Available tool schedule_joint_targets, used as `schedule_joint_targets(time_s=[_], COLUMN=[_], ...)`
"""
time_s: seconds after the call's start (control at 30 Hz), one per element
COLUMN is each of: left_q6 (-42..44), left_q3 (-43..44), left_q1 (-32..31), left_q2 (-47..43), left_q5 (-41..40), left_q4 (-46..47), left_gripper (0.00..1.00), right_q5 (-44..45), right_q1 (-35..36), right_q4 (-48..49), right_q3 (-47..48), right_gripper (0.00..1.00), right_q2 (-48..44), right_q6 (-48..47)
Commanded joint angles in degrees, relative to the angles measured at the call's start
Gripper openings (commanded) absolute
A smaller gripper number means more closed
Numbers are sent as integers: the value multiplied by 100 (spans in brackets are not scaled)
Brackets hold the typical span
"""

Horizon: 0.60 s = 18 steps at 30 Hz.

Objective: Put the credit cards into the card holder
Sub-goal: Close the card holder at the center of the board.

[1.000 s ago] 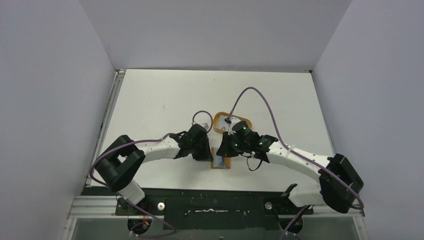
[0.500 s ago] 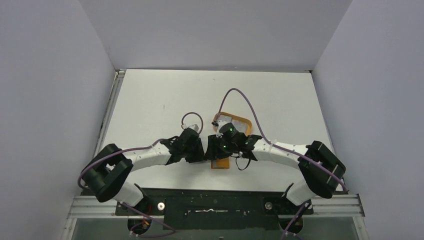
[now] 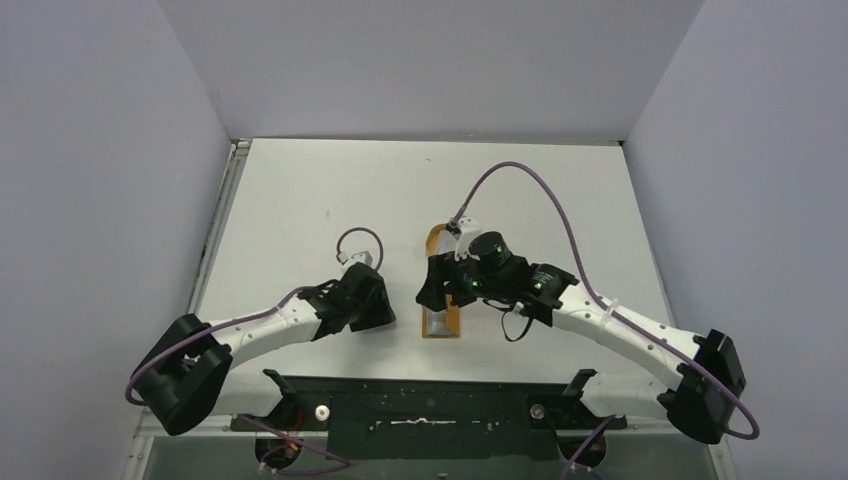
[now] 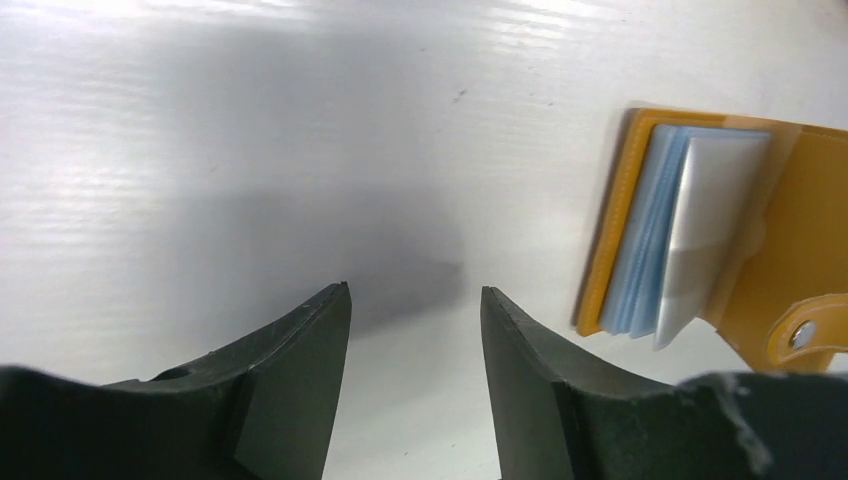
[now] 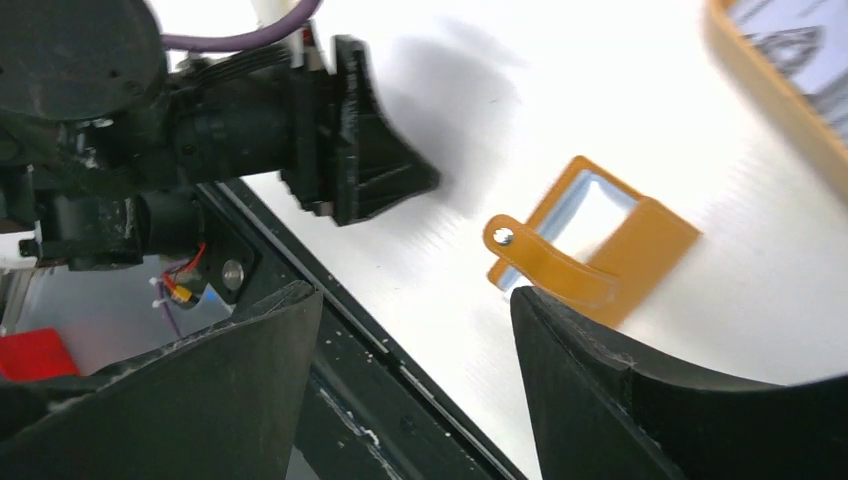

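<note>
A glossy white worktop (image 3: 300, 200), walled on three sides by plain pale grey panels (image 3: 100, 200), carries the tan-orange leather bifold card holder (image 4: 790, 240) near its front edge. Pale blue and silvery plastic cards (image 4: 660, 230) show inside it. The left fingers (image 4: 300, 370) hover left of the holder, spread and empty. The right fingers (image 5: 600, 380) hang above it, likewise parted, gripping nothing. Just beyond the holder lies an orange oval rimmed tray (image 3: 432, 240), mostly hidden by the right arm.

A glossy white table (image 3: 330, 200) stood boxed in on three sides by plain pale grey walls (image 3: 430, 60), evenly lit with soft glare, while a black and aluminium frame (image 3: 430, 418) ran along its near edge.
</note>
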Motion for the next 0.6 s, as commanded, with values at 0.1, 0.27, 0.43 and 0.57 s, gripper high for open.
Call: schedule_joint_targets(time_s=[0.1, 0.27, 0.43, 0.57], left_q6=[-28, 61, 147, 149], left_q3=[-64, -132, -247, -311], left_q1=[74, 131, 231, 270], left_q2=[-1176, -1675, -1690, -1482], left_q5=[-800, -612, -40, 340], left_q4=[-685, -502, 188, 688], left_gripper=[52, 61, 72, 75], right_q5=[1159, 1228, 977, 848], right_q1=[-297, -570, -401, -154], right_q4=[-392, -146, 469, 804], right_q3=[-527, -978, -907, -687], right_gripper=[58, 16, 10, 11], right_q2=[-683, -494, 377, 1058], right_q6=[-140, -40, -88, -41])
